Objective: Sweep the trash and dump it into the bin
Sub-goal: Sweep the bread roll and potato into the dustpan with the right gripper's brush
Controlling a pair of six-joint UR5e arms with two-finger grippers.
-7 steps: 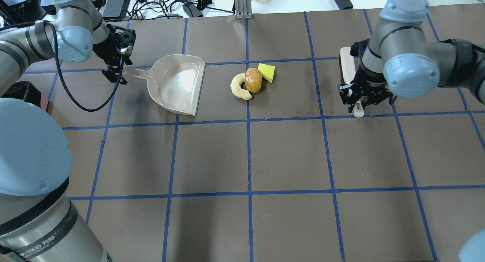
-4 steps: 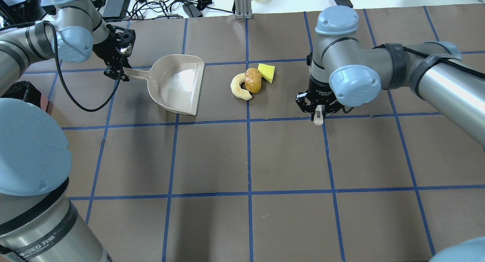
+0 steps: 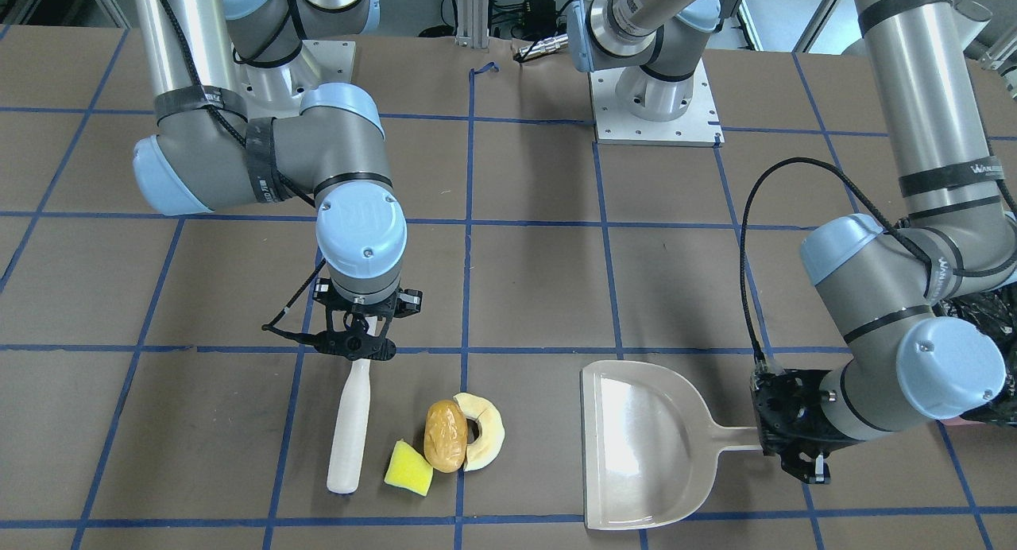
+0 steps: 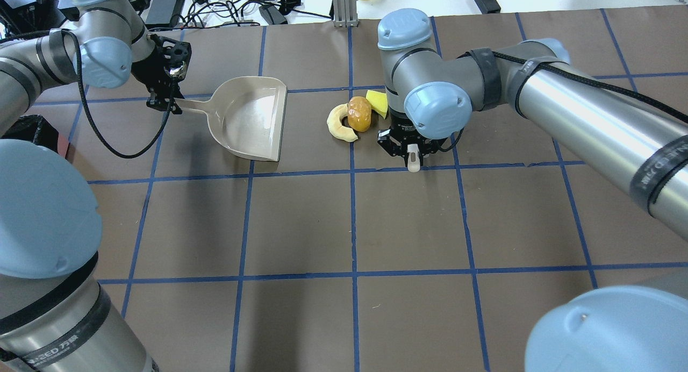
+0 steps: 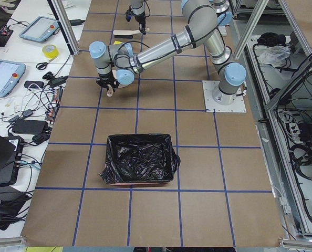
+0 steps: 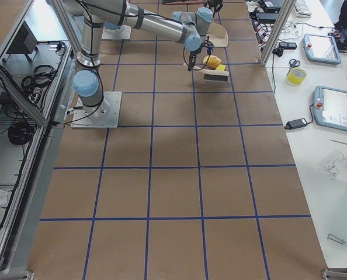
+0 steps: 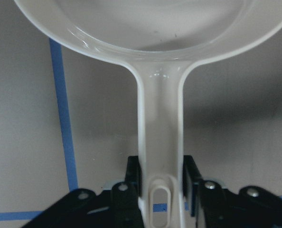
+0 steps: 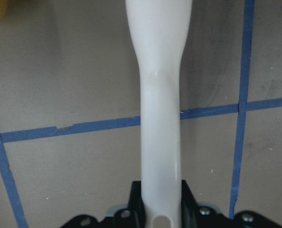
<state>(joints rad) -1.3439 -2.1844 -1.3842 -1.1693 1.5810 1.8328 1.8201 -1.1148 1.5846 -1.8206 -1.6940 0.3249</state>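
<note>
The trash lies together mid-table: a yellow sponge wedge [image 4: 379, 102] [image 3: 408, 468], a golden-brown lump [image 4: 359, 114] [image 3: 445, 435] and a pale half-ring [image 4: 338, 124] [image 3: 483, 431]. My right gripper [image 4: 411, 154] [image 3: 357, 347] is shut on the handle of the beige brush [image 3: 349, 423] [image 8: 161, 118], which stands just beside the sponge. My left gripper [image 4: 164, 100] [image 3: 798, 455] is shut on the handle of the beige dustpan [image 4: 250, 119] [image 7: 160, 118], whose open mouth faces the trash a short gap away. The bin [image 5: 139, 165], pink with a black bag, stands near my left arm's base.
Blue tape lines grid the brown table. The bin's black bag shows at the left edge of the overhead view [image 4: 32, 133]. Cables, tablets and tools lie on the white bench beyond the far edge [image 4: 226, 6].
My right arm has swung left with the brush, from the table's right side to just beside the sponge. The dustpan in my left gripper has shifted very slightly. The trash has not moved.
</note>
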